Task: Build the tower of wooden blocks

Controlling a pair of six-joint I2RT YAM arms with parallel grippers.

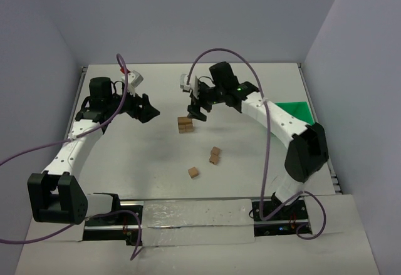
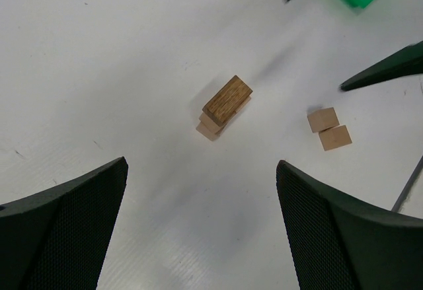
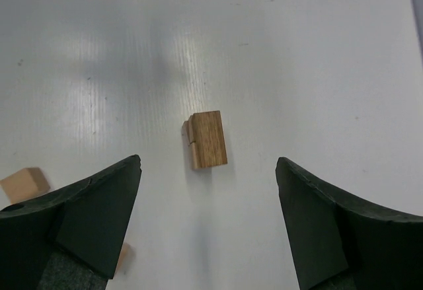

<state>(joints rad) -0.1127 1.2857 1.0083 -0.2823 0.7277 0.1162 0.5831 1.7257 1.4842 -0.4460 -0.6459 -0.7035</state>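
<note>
Near the middle of the desk point(image 1: 125, 162), the block tower point(image 1: 184, 124) is standing as a short stack. Its darker-grained top block is sitting slightly off the ones beneath. I am seeing the right pincer point(image 1: 197, 112) rising well above the stack, spread wide and gripping nothing. The left pincer point(image 1: 146, 109) is hovering left of the stack, well apart from it, also spread wide and carrying nothing. Two loose blocks point(image 1: 215, 155) are lying against each other nearer the arm bases, with a single block point(image 1: 193, 172) lying near them. A green bin point(image 1: 294, 109) is sitting at the desk's right side.
</note>
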